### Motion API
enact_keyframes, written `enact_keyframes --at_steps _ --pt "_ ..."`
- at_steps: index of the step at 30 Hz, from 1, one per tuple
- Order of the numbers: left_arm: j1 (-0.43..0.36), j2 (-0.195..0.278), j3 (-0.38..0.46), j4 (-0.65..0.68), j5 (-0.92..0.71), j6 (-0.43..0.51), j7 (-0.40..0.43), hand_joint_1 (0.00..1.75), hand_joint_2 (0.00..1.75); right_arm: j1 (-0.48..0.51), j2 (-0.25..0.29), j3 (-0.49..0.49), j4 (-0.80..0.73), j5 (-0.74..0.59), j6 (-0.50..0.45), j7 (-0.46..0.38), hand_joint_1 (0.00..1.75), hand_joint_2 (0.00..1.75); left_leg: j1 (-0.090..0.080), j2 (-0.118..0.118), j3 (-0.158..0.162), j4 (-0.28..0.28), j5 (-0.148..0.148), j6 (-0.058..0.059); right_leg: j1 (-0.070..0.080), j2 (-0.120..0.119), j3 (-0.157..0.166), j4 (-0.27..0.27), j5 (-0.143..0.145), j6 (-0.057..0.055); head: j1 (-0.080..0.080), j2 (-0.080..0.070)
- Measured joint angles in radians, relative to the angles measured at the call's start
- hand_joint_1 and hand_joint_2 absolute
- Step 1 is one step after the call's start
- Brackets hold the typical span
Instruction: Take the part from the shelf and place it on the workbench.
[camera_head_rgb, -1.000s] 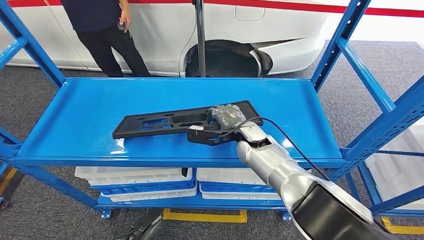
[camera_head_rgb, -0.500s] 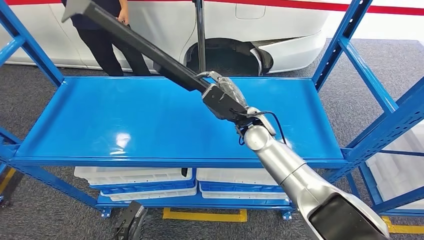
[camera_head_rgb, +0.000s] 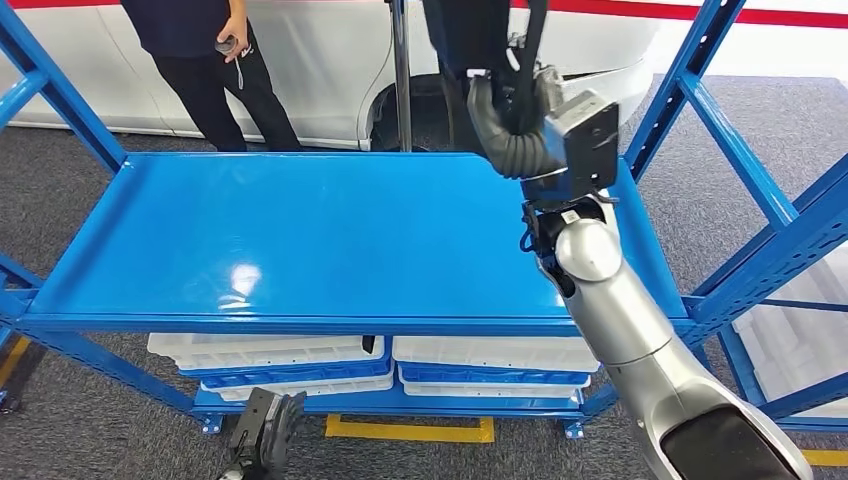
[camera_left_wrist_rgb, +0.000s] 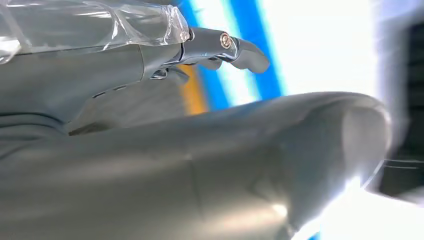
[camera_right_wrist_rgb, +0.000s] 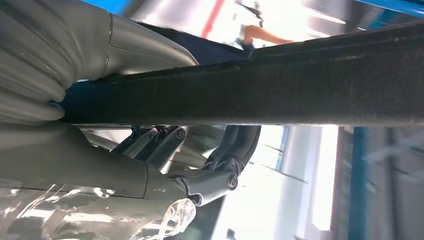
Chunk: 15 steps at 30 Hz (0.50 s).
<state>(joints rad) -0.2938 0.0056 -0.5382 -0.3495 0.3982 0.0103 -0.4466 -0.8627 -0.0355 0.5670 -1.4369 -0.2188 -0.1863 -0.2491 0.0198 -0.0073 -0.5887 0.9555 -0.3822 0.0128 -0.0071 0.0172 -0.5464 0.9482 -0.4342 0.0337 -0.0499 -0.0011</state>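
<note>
now the right hand (camera_right_wrist_rgb: 165, 150) had fingers (camera_right_wrist_rgb: 240, 145) curled round the long black part (camera_right_wrist_rgb: 310, 95), high above the shelf (camera_head_rgb: 300, 240); swinging it might strike the upright (camera_head_rgb: 690, 70).

The part (camera_right_wrist_rgb: 280, 85) is a long, flat black plastic piece with a rough, matte surface. It is up off the blue shelf (camera_head_rgb: 300, 240) entirely, raised high above it near its right end. The right hand (camera_right_wrist_rgb: 165, 150) holds it, fingers wrapped around its narrow edge.
</note>
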Motion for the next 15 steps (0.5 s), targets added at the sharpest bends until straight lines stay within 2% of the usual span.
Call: enact_keyframes --at_steps 2,4,8,15 --pt "-0.007 -0.008 0.003 -0.006 -0.020 0.020 -0.087 0.00 0.87 0.003 -0.009 -0.020 -0.050 -0.002 -0.008 -0.005 1.75 1.75 0.000 0.000 0.000 0.000 0.000 0.000 0.000 0.000 0.000 0.000 0.000 0.000 0.000 0.000" --pt "-0.014 -0.015 0.005 -0.008 -0.035 0.031 -0.104 0.00 1.75 0.007 -0.016 -0.034 -0.089 0.000 -0.013 -0.005 1.75 1.75 0.000 0.000 0.000 0.000 0.000 0.000 0.000 0.000 0.000 0.000 0.000 0.000 0.000 0.000" --pt "-0.022 -0.026 0.006 -0.008 -0.049 0.062 -0.024 0.00 1.75 0.027 -0.024 -0.052 -0.162 0.015 -0.025 -0.005 1.75 1.75 0.000 0.000 0.000 0.000 0.000 0.000 0.000 0.000 0.000 0.000 0.000 0.000 0.000 0.000" --pt "-0.021 -0.045 0.007 -0.008 -0.085 0.113 0.046 0.00 1.75 0.078 -0.029 -0.058 -0.267 0.057 -0.038 0.001 1.75 1.75 0.000 0.000 0.000 -0.001 0.000 0.000 0.000 0.000 0.000 0.000 0.000 0.000 0.000 0.000"
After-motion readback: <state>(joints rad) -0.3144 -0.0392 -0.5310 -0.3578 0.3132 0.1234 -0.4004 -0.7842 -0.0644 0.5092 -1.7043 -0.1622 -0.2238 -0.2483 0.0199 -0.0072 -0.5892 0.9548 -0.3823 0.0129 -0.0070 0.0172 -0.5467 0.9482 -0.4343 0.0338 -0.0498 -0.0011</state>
